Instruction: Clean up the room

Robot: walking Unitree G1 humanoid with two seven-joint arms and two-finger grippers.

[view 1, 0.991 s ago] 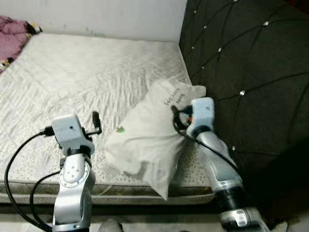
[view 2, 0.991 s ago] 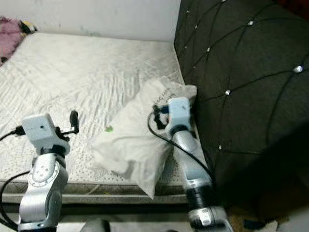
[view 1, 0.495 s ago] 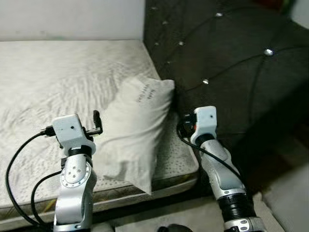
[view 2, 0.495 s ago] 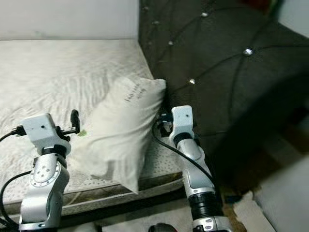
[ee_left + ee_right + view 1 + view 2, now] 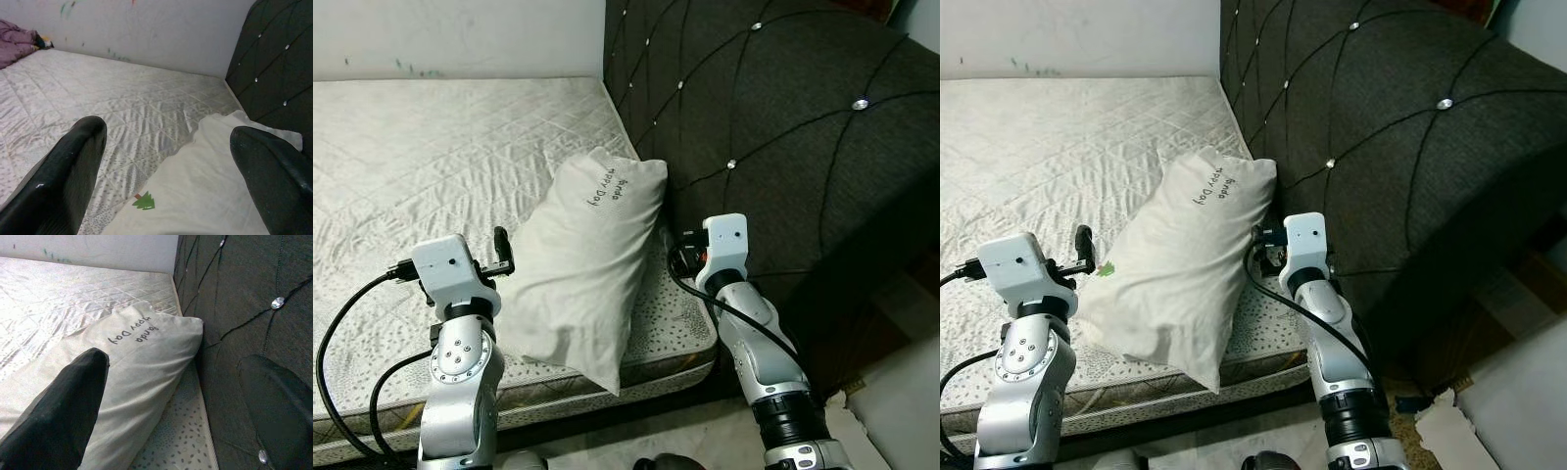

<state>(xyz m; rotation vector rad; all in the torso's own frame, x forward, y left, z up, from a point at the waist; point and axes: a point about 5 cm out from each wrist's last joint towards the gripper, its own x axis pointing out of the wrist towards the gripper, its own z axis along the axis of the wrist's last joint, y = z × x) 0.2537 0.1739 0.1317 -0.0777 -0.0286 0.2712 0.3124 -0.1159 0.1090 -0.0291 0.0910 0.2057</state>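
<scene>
Lying by the headboard point(image 5: 783, 117), pillow point(image 5: 582, 255) overhangs mattress point(image 5: 431, 157).

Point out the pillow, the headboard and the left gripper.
pillow point(image 5: 582, 259), left eye view, middle of its white face.
headboard point(image 5: 783, 127), left eye view, dark tufted padding.
left gripper point(image 5: 168, 176), left wrist view, midway between its two black fingertips, open above the pillow.

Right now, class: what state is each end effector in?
Left end effector: open, holding nothing, above the pillow.
Right end effector: open, holding nothing, between pillow and headboard.
</scene>
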